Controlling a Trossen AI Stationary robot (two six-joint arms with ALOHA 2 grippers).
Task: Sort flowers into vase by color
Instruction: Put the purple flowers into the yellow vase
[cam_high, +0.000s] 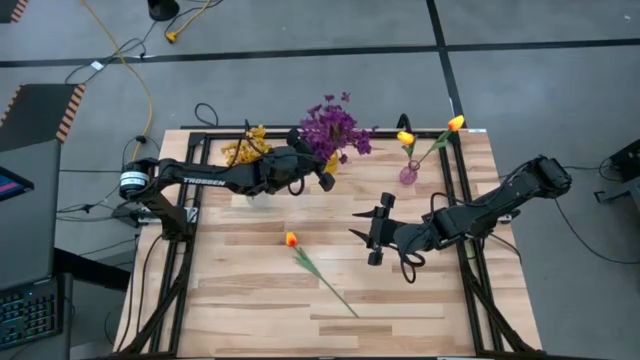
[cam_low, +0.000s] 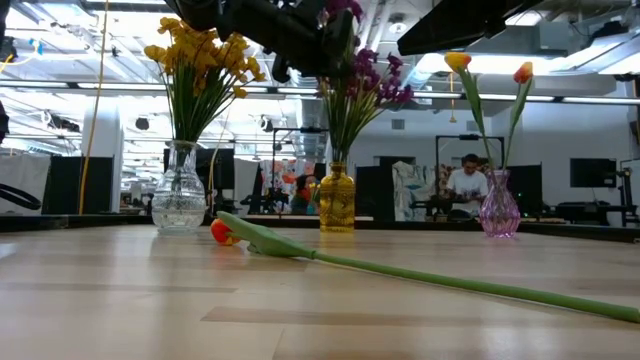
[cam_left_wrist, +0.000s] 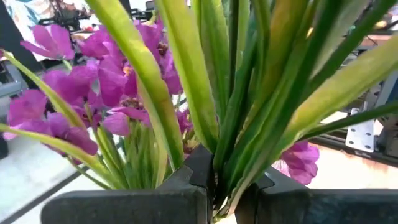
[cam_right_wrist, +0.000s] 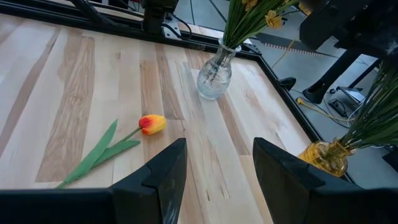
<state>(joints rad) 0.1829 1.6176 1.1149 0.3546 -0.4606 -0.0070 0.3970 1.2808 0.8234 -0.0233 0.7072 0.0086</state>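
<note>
One tulip (cam_high: 291, 239) lies flat on the table (cam_high: 250, 320), bloom toward the far-left, stem (cam_high: 325, 281) running diagonally toward the near-right edge. All other flowers are in vases: yellow bunch (cam_high: 245, 148) in the clear vase (cam_low: 179, 195), purple bunch (cam_high: 335, 128) in the amber vase (cam_low: 337, 200), two tulips (cam_high: 430, 132) in the pink vase (cam_high: 408, 175).

Right gripper (cam_high: 372, 232): jaws open, empty, hovering above the table just right of the loose tulip. Its wrist view shows the bloom ahead and left of the fingers (cam_right_wrist: 163, 180), stem angled across the gap line.

Left gripper (cam_high: 318, 172): at the purple bunch, fingers closed on the green stems (cam_left_wrist: 217, 124) above the amber vase.

Judgement: right arm is nearer and free; the loose tulip belongs in the pink vase. The jaws would need to turn so they close across the stem.
</note>
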